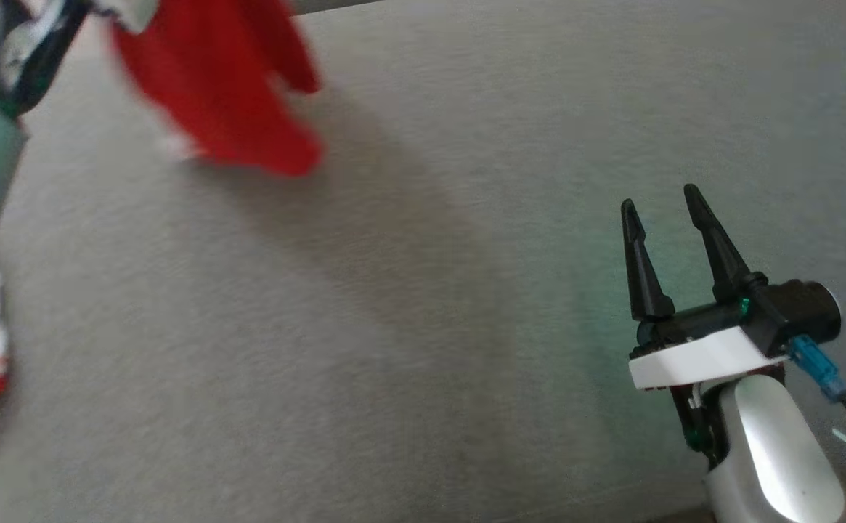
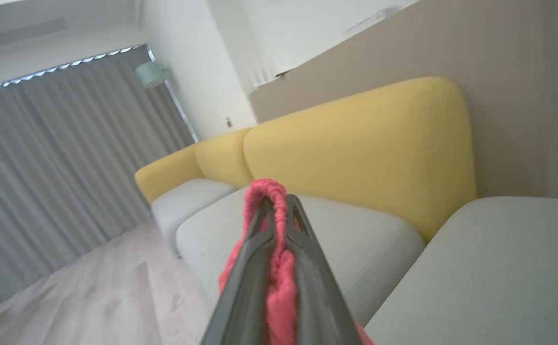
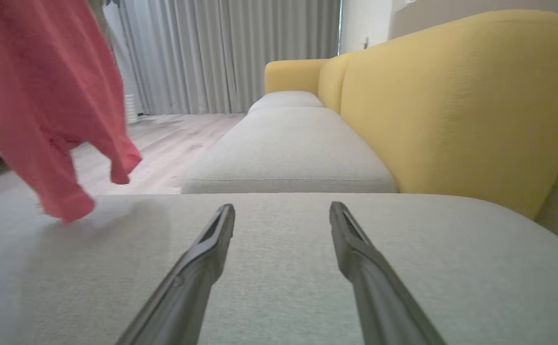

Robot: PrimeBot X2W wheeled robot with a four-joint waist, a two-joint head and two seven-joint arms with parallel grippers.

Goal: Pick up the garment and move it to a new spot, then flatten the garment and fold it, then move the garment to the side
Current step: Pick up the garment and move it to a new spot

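The red garment [image 1: 226, 94] hangs blurred in the upper left of the head view, above the grey sofa cushion [image 1: 423, 349], with its shadow across the fabric below. In the right wrist view it drapes down the left side of the frame, its lowest tip close to the cushion; whether it touches I cannot tell. The left gripper [image 2: 276, 201] has its fingers pinched tight on a gathered, ruffled edge of the cloth, which bunches between them and loops over their tips in the middle of the left wrist view. The right gripper [image 1: 659, 197], at the lower right of the head view, has its fingers spread wide with nothing between them, well apart from the garment. Judging by the loose folds and the way it hangs from one pinch, the garment is light, thin and limp — it will hold no shape by itself and will likely swing and crumple on landing. The gathered edge looks stretchy and gives a thick bite, so it seems a sound hold. For flattening, the free fingers would probably need a second hold on a far corner or hem — enough to pull the cloth taut.
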